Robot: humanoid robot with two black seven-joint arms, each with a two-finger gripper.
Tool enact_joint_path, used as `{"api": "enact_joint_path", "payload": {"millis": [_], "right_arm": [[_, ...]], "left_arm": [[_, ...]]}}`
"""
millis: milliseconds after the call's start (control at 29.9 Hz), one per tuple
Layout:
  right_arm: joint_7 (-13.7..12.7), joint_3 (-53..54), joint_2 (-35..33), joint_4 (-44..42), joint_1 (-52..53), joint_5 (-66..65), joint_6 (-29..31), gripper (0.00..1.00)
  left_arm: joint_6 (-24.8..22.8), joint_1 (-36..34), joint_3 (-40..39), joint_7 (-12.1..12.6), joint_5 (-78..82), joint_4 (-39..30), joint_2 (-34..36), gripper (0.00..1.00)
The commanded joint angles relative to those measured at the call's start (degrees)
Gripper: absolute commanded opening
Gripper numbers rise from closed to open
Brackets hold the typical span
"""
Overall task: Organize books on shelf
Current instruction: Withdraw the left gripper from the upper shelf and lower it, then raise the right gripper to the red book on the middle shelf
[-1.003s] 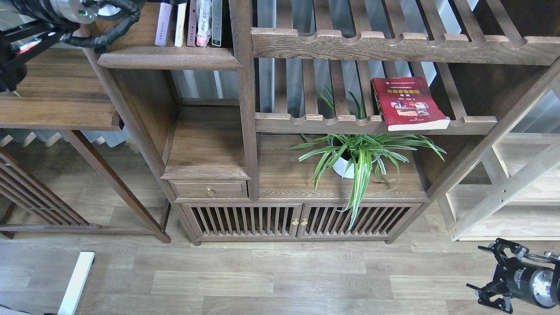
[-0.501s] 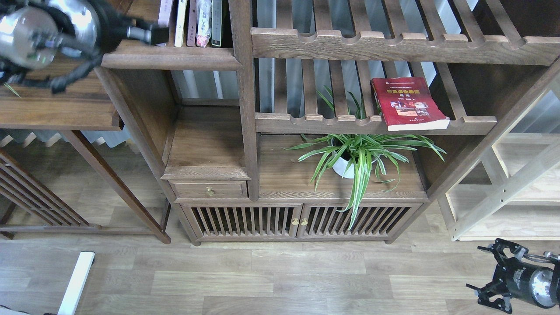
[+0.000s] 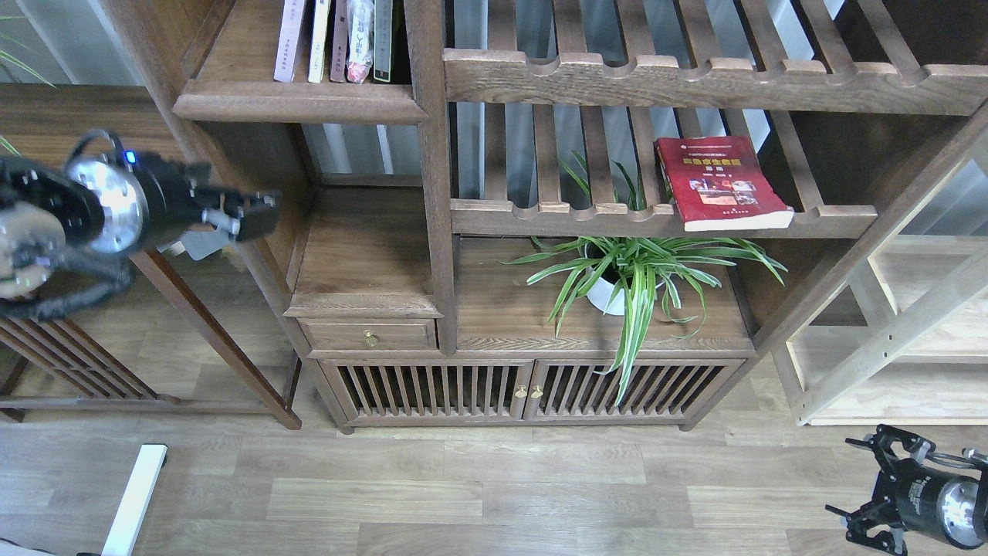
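Several thin books stand upright in a row on the shelf, a dark-brown board with a thick rounded lip at the top of the narrow left bay. A red book with a yellow title lies flat on the slatted rack to the right, its corner hanging over the front rail. My left gripper is blurred and dark, below the shelf and against the bookcase's left side post, with nothing visible in it. My right gripper hangs low over the floor at bottom right, its fingers spread and empty.
A potted spider plant stands under the slatted rack. A small drawer and slatted cabinet doors sit below. A dark table is at left, a pale bare-wood unit at right.
My left arm has dropped from beside the shelf at top left to below it, gripper now near the bookcase's side post. The right gripper has sunk slightly. The books have not moved.
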Motion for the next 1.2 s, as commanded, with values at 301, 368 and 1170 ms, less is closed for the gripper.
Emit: {"api": "enact_joint_path", "payload": {"millis": [301, 368, 1170], "right_arm": [[0.0, 0.1, 0.1, -0.1, -0.7, 0.0, -2.1, 1.00], [0.0, 0.1, 0.3, -0.1, -0.5, 0.0, -3.0, 1.00], [0.0, 0.4, 0.8, 3.1, 10.4, -4.5, -18.5, 1.00]], "left_arm": [[-1.5, 22.7, -0.1, -5.2, 17.6, -0.1, 0.1, 0.88], [-1.4, 26.4, -0.1, -6.1, 19.2, -0.1, 0.3, 0.88], [-1.3, 55.3, -2.1, -18.9, 23.6, 11.5, -6.2, 0.89]]}}
